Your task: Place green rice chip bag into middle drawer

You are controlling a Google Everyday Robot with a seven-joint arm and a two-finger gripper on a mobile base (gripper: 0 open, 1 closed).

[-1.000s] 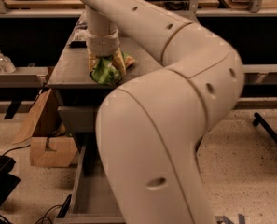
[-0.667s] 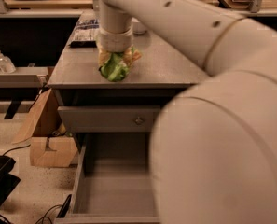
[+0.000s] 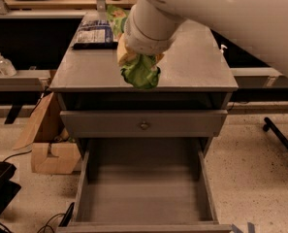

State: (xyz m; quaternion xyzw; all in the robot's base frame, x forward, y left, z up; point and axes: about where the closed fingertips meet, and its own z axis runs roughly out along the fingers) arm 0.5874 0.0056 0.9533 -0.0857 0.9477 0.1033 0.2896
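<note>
claw (image 3: 136,58) seemingly gripping green rice chip bag (image 3: 141,74), over cabinet (image 3: 198,68)

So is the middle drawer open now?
Open: the middle drawer is pulled out, its bare grey floor showing. The gripper, over the cabinet top, holds the green rice chip bag.

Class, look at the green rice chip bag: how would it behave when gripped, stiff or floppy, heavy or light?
Probably floppy: the green rice chip bag looks crumpled where the gripper holds it above the front edge of the cabinet. Likely light too, since it hangs from one pinch.
</note>
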